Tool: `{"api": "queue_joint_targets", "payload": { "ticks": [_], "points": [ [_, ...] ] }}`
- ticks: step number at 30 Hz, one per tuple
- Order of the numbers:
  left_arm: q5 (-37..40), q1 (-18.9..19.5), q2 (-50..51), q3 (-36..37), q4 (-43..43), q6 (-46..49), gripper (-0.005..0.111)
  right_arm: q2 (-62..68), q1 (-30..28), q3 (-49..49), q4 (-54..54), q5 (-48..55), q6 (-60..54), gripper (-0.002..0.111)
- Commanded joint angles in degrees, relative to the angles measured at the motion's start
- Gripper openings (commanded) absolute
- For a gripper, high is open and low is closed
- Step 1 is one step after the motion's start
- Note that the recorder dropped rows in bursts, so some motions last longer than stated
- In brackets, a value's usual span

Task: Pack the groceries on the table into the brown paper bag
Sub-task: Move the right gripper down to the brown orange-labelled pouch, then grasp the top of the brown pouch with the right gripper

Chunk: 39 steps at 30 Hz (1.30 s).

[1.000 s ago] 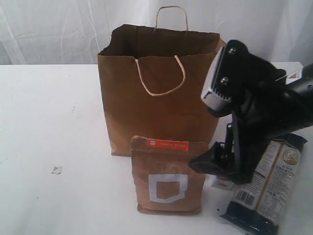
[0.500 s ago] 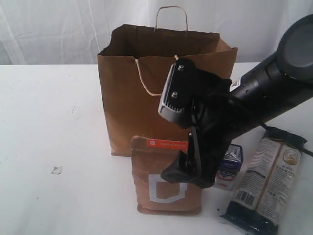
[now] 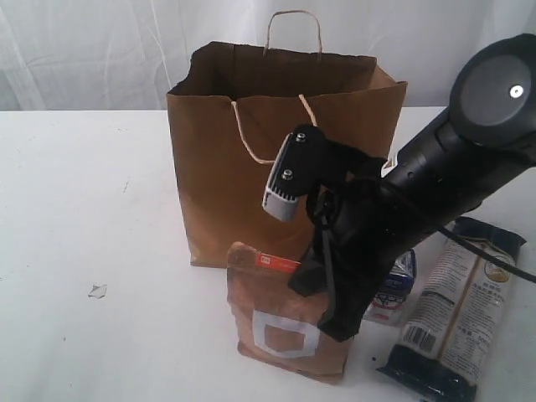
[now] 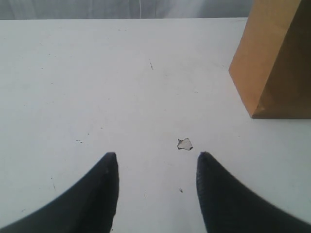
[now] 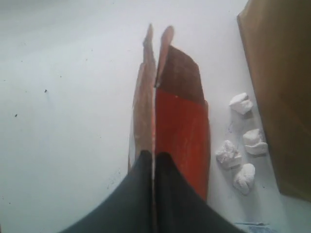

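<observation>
While my right gripper (image 5: 154,156) pinches shut on the top seam of the brown kraft pouch (image 3: 270,333), tilted on the surface (image 3: 84,209) just in front of the brown paper bag (image 3: 218,184), I judge it soft-walled, bottom-heavy; that stiffer seam seems the right hold.

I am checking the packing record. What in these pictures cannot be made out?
- Inside of the brown paper bag: exterior view, its front wall hides any contents.
- Small carton: exterior view, mostly behind the right arm.
- Noodle packet: exterior view, print too small to read.
- Pouch label text: blurred in both views, partly covered by the right gripper.
</observation>
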Motion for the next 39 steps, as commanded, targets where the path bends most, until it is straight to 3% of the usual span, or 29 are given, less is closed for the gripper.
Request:
{"api": "queue_joint_targets", "payload": {
  "ticks": [1, 15, 26, 29, 36, 39],
  "points": [
    [0.3, 0.2, -0.2, 0.2, -0.6, 0.2, 0.053, -3.5, 0.1, -0.2, -0.6, 1.3, 2.1, 0.000],
    [0.3, 0.2, -0.2, 0.2, -0.6, 0.2, 0.053, -23.7, 0.1, 0.0, -6.3, 1.6, 13.0, 0.000],
    [0.3, 0.2, -0.2, 0.2, -0.6, 0.2, 0.053, -25.3, 0.1, 0.0, -8.3, -0.9, 15.2, 0.000],
    [0.3, 0.2, -0.2, 0.2, -0.6, 0.2, 0.053, -25.3, 0.1, 0.0, -7.8, 0.9, 15.3, 0.008],
    [0.3, 0.2, -0.2, 0.2, -0.6, 0.2, 0.053, -23.6, 0.1, 0.0, -7.7, 4.4, 15.3, 0.053],
    [0.3, 0.2, -0.2, 0.2, -0.6, 0.2, 0.053, -22.7, 0.1, 0.0, -7.5, 5.5, 15.1, 0.060]
  ]
}}
